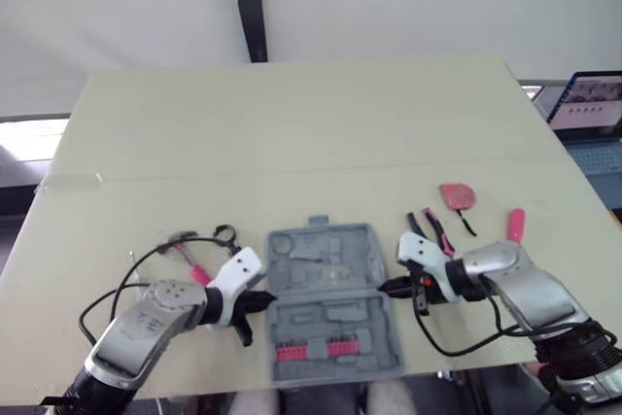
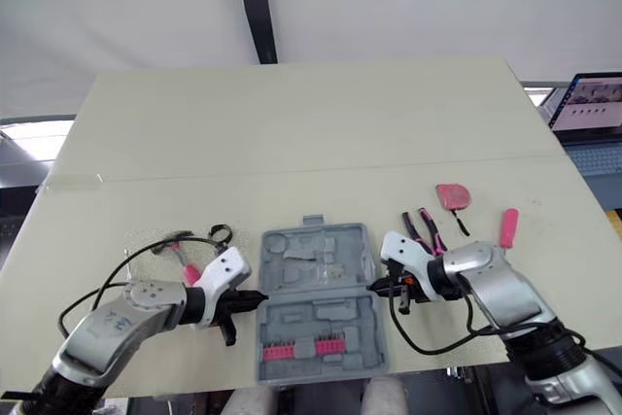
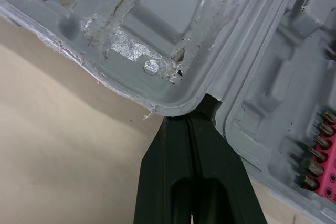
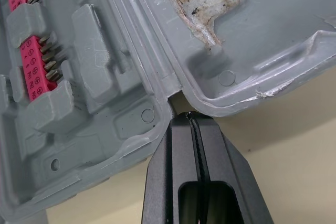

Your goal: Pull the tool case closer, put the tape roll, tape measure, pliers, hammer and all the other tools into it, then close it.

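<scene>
Left end effector point(image 1: 264, 297), clenched on nothing, sets its tip in the hinge notch on the left side of the open tool case point(image 1: 321, 252), which lies flat near the front edge of the table point(image 1: 292, 123); the right end effector point(image 1: 389, 288), likewise clenched empty, meets the opposite notch. With only tips hooked in, an uneven pull could slip one out and skew the case, or drag its base over the edge, spilling the pink bit rack point(image 1: 313, 349)

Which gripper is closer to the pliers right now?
Right. The right gripper sits at the right edge of the case, close to the pliers; the left gripper is at the left edge, the whole case away.
</scene>
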Tool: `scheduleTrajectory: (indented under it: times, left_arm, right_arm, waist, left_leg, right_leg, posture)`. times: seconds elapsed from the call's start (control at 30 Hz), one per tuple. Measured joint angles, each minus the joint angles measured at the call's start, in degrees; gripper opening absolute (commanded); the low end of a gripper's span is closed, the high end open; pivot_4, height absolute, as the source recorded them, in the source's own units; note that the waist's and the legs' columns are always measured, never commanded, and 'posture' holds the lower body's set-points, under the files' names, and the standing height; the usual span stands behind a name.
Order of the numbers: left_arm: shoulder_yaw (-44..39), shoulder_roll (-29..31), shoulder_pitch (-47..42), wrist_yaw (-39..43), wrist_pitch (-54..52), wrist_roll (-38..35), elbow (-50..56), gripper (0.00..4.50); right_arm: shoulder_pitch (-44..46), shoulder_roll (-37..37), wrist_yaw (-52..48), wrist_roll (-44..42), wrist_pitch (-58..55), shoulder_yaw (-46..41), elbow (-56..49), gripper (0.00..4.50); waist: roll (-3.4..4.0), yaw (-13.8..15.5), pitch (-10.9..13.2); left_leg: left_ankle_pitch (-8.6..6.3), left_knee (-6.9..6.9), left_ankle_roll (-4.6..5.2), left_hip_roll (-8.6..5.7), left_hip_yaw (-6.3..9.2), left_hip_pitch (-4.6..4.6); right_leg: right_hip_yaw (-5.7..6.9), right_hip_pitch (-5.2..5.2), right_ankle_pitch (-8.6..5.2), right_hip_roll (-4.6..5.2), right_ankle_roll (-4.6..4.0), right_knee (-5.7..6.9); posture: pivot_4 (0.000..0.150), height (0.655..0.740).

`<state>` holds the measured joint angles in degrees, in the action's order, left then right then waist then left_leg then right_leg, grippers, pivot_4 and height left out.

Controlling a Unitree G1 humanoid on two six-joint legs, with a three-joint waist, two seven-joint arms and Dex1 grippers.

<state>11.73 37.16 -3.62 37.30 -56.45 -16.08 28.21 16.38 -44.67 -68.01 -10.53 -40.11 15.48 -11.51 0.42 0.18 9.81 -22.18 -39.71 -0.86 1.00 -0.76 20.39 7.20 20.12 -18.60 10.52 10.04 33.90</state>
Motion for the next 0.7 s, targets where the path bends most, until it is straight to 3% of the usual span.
scheduleTrajectory:
  times: [0.7]
  left_arm:
    - [0.7, 0.9, 2.5, -0.4, -5.6, -2.4, 5.0, 0.00]
  right_arm:
    - [-5.4, -3.9, 0.9, -3.0, -5.2, 0.3, -6.4, 0.04]
  waist:
    - [-0.01, 1.2, 0.0]
  left_leg:
    - [0.00, -0.09, 0.00, 0.00, -0.03, 0.02]
  right_leg:
    - [-0.03, -0.01, 0.00, 0.00, 0.00, -0.02]
  posture:
    - [0.150, 0.7400]
